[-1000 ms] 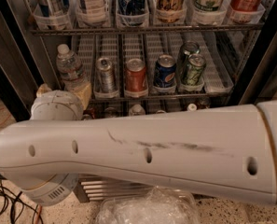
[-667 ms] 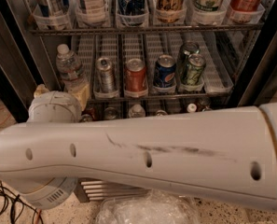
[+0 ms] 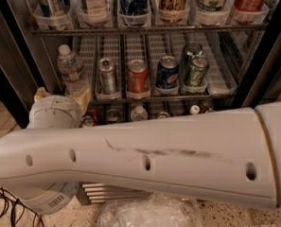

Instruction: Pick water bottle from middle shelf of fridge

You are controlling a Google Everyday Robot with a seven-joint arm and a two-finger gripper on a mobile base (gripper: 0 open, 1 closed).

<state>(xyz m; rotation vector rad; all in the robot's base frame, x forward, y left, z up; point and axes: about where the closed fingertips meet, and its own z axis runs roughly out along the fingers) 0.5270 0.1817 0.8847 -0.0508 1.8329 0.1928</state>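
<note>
The water bottle point(image 3: 73, 71), clear and ribbed with a white cap, stands at the left end of the middle shelf point(image 3: 211, 74), left of a row of short soda cans. The fridge point(image 3: 17, 70) is open, with its black frame on both sides. My gripper point(image 3: 62, 98) is just in front of and below the bottle's base. Its tan fingertips point(image 3: 85, 100) are spread to either side of the base and hold nothing. The white wrist point(image 3: 52, 115) and the long white arm point(image 3: 149, 160) cross the lower view and hide the lower fridge.
A silver can point(image 3: 107, 74), a red can point(image 3: 138, 77), a blue can point(image 3: 167, 74) and green cans point(image 3: 195, 70) line the middle shelf. Tall cans in clear cups point(image 3: 133, 4) stand above. Small cans and bottles point(image 3: 139, 112) crowd the rack below. Crumpled clear plastic point(image 3: 149, 214) and cables point(image 3: 3, 207) lie on the floor.
Almost nothing has changed. The whole scene sits at the same height in the view; the bottle stands in the same place on the shelf and the gripper stays by its base.
</note>
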